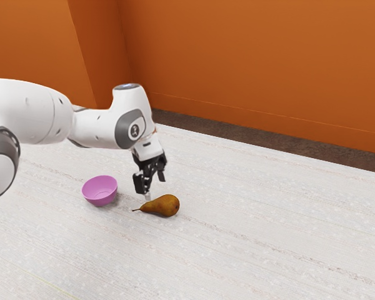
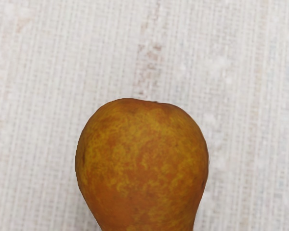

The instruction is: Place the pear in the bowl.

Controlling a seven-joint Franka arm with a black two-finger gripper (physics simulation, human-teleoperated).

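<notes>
Exterior view: my gripper [image 1: 153,186], fingers apart, hangs just above the pear [image 1: 162,205], stem [image 1: 136,210] end nearer the bowl [image 1: 100,201], fat end away.

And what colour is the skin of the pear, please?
The pear's skin is orange-brown with mottled golden-yellow patches, seen best in the wrist view.

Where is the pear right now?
The pear is lying on the table, just below the gripper. The pink bowl is beside it, nearer the exterior view's left.
</notes>
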